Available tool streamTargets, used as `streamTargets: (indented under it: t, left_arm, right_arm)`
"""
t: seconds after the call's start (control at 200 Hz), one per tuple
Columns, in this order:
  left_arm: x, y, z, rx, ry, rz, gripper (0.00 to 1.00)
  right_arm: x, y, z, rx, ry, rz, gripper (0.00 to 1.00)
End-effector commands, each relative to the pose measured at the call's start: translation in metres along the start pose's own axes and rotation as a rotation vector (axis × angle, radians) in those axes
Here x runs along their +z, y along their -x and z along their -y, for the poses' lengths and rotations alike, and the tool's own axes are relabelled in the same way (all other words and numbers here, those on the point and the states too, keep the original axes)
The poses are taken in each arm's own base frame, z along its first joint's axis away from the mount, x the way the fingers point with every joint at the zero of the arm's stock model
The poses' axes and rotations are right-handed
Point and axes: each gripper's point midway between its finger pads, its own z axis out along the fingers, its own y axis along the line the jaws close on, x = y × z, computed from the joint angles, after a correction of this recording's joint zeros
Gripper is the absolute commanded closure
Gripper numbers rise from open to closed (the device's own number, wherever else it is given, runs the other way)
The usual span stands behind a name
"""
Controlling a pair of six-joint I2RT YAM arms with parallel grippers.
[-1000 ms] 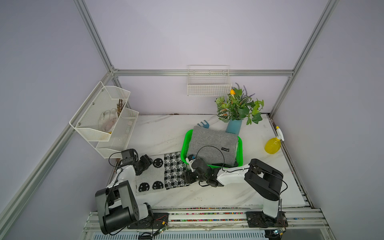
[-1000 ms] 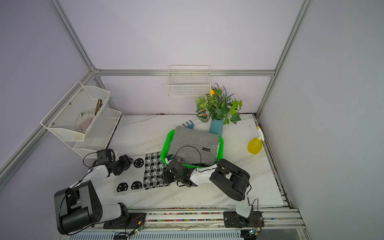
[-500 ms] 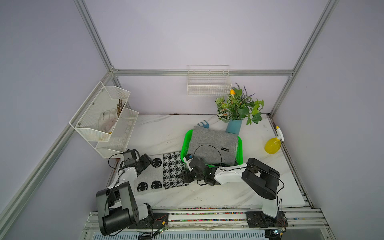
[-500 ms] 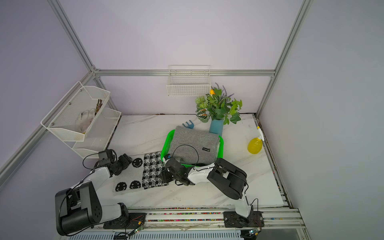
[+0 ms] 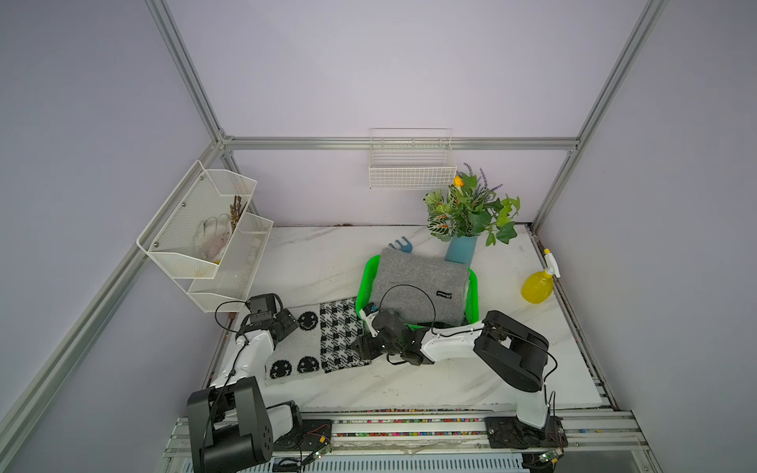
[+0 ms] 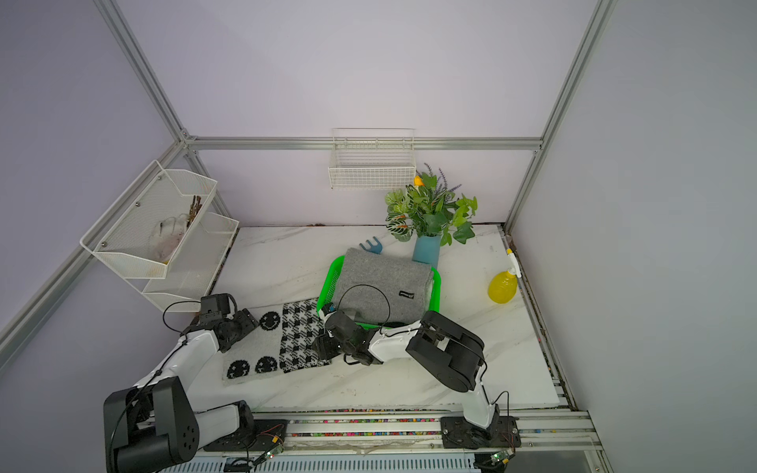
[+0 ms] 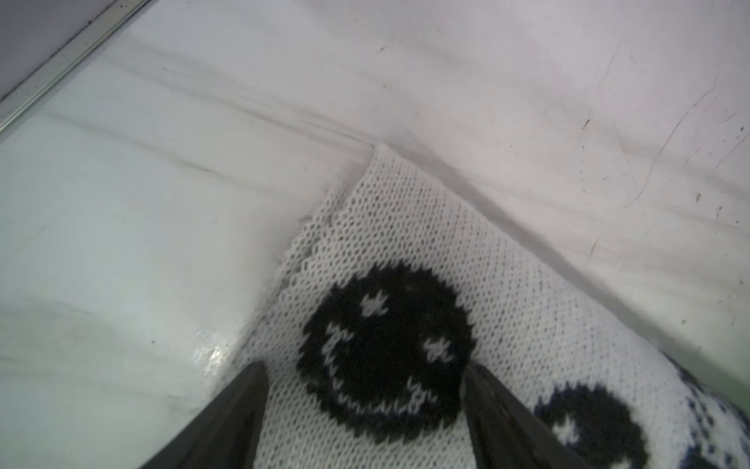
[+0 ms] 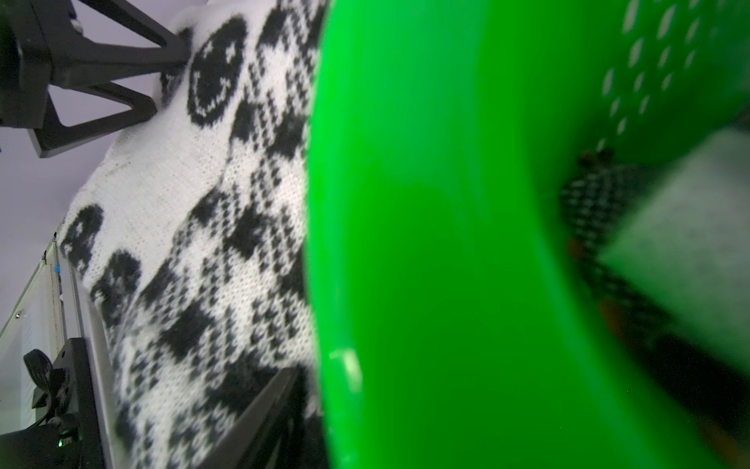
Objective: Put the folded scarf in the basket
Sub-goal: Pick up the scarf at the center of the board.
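Observation:
The folded scarf [image 5: 319, 344] [image 6: 282, 340], a black-and-white knit with smiley faces and a houndstooth part, lies flat on the marble table. Its right edge meets the green basket [image 5: 362, 286] [image 6: 327, 282] [image 8: 426, 243], where a folded grey cloth [image 5: 418, 286] lies. My left gripper [image 7: 365, 367] [image 5: 288, 321] is open, its jaws straddling a smiley face at the scarf's [image 7: 406, 227] far left corner. My right gripper [image 5: 360, 348] [image 6: 321, 348] is low over the scarf's right edge by the basket's near left corner. One of its fingers [image 8: 264, 414] lies over the houndstooth; the basket wall hides the other.
A plant in a blue vase [image 5: 463, 245] and a small blue rake [image 5: 401, 245] stand behind the basket. A yellow spray bottle [image 5: 536, 286] is at the right edge. A white mesh rack [image 5: 205, 241] hangs on the left wall, a wire basket [image 5: 411, 172] on the back wall.
My right gripper has slid a little to the left, still over the scarf's right edge. The left gripper has barely moved, and the scarf has slid slightly to the left.

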Motion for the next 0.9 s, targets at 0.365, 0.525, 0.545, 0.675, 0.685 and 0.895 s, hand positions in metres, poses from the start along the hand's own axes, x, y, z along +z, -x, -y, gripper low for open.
streamTargets:
  t: [0.365, 0.525, 0.545, 0.675, 0.685, 0.895]
  left_arm:
    - [-0.005, 0.006, -0.025, -0.027, 0.094, 0.063, 0.09]
    - [0.0, 0.004, -0.02, -0.04, 0.059, 0.054, 0.04]
    - [0.002, 0.003, -0.018, -0.039, 0.048, 0.045, 0.04]
    - [0.017, -0.01, 0.0, -0.013, -0.043, -0.046, 0.11]
    - [0.018, -0.011, 0.001, -0.01, -0.042, -0.053, 0.11]
    - [0.023, -0.016, 0.011, 0.017, -0.089, -0.098, 0.22]
  right_arm:
    - [0.004, -0.034, 0.028, 0.038, -0.022, -0.107, 0.37]
    - [0.011, -0.036, 0.022, 0.05, 0.014, -0.118, 0.37]
    - [0.013, -0.037, 0.022, 0.052, 0.015, -0.121, 0.37]
    - [0.02, -0.039, 0.014, 0.079, 0.071, -0.136, 0.37]
    - [0.02, -0.039, 0.014, 0.081, 0.072, -0.135, 0.37]
    - [0.031, -0.035, 0.009, 0.118, 0.094, -0.128, 0.37]
